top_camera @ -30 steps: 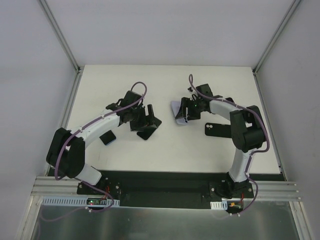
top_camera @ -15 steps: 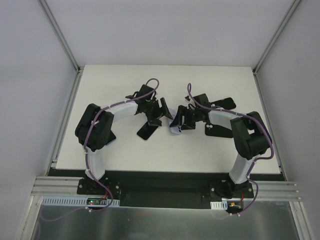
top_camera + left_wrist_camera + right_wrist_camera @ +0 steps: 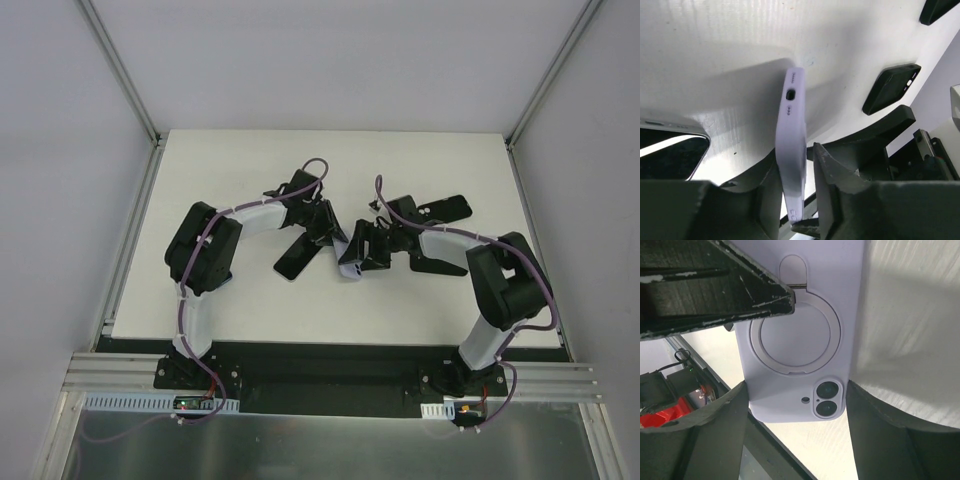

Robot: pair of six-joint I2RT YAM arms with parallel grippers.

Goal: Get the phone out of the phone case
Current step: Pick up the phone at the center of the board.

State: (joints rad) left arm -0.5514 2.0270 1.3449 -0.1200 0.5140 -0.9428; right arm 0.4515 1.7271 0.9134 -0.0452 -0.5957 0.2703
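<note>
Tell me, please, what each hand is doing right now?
Left hand: straddles the case's edge; grip cannot be told.
Right hand: closed on the case, across its width.

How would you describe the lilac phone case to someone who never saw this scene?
On the white table, look in the middle, between the left gripper and right gripper. The lilac phone case is there; the neighbouring cases are black.
</note>
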